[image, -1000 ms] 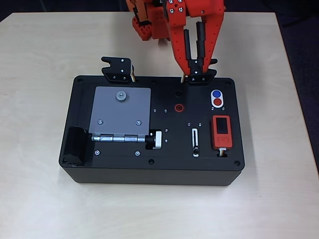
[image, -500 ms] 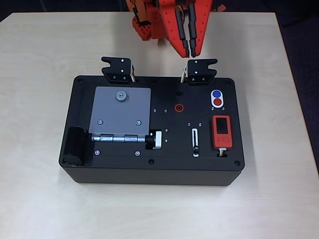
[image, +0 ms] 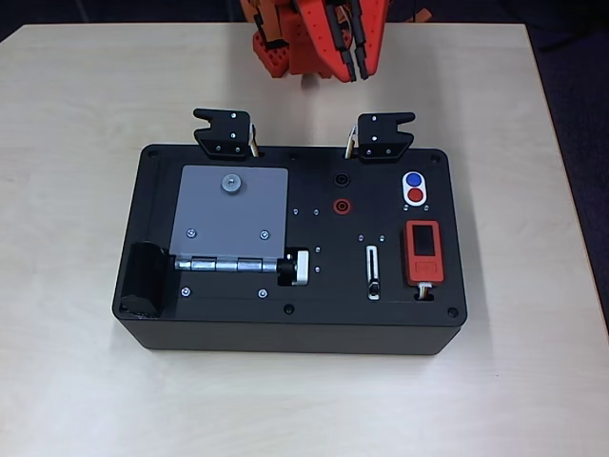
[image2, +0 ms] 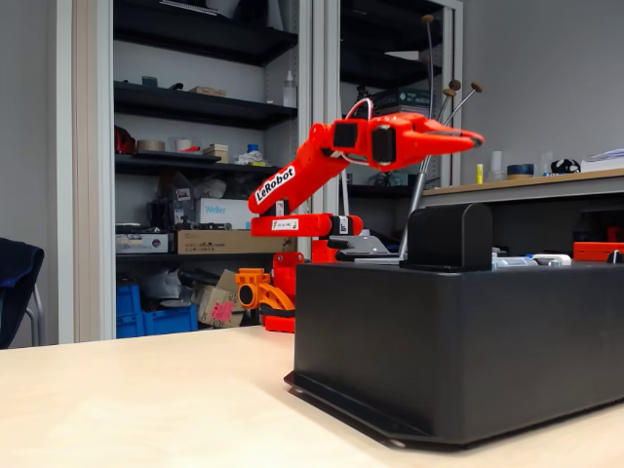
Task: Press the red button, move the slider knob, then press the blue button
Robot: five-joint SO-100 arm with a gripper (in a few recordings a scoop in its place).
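Red button (image: 416,196) overhead | tool (image2: 472,138) raised, fingers together, fixed view

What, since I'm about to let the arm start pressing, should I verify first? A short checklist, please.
1. Red button uncovered: ok.
2. Blue button told apart from it: ok, the two share a white oval, blue farther up in the overhead view.
3. Slider knob located: ok, at the lower end of its slot.
4. Jaws shut for poking: ok, they look shut.
5. Jaws lined up over the red button: not ok, they hang beyond the black box, near the arm's base.
6. Red button already pressed: cannot tell.
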